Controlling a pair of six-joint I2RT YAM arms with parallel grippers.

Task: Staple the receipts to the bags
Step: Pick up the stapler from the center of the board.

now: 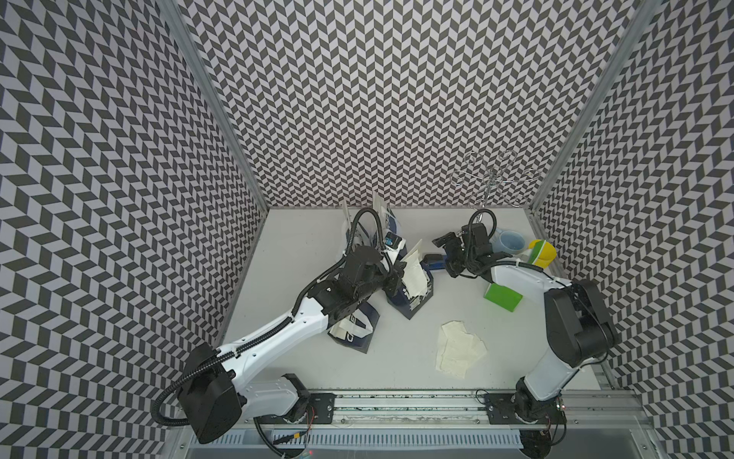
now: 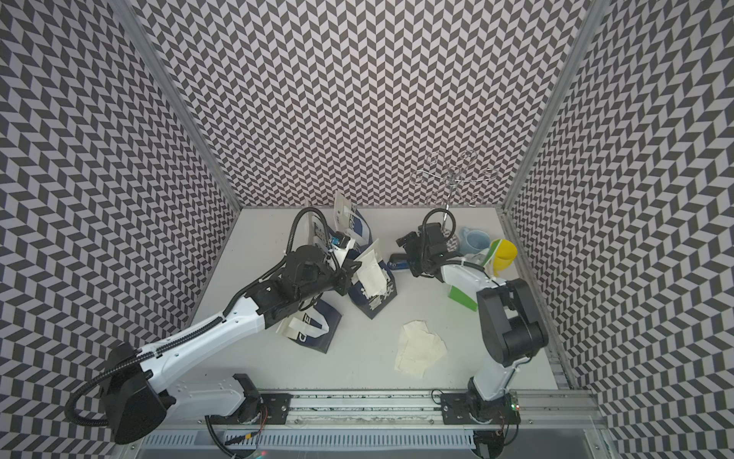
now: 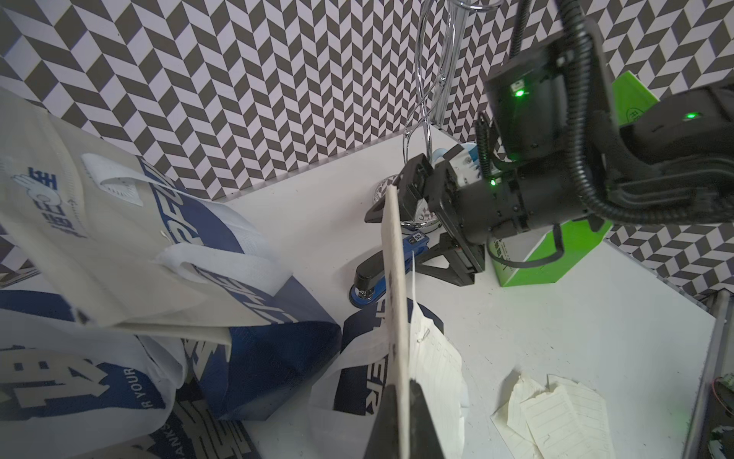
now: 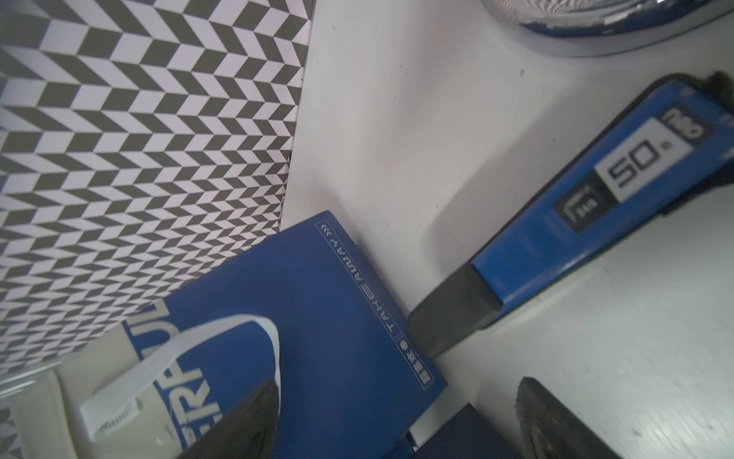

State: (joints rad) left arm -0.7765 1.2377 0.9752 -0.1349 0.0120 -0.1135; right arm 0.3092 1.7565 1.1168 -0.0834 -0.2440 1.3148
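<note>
Our left pincer (image 3: 403,401) is clamped tight on the pale top edge of a dark blue bag (image 1: 413,304). The bag stands near the middle of the surface (image 1: 302,246), and a receipt (image 3: 435,357) hangs against its face. Our right pincer (image 4: 397,387) hangs with jaws spread wide and empty, just above the blue stapler (image 4: 576,206). We see loose receipts (image 1: 458,349) heaped near the front. The green box (image 1: 502,296) sits beside the right arm, and other blue bags (image 1: 353,330) are to the left.
</note>
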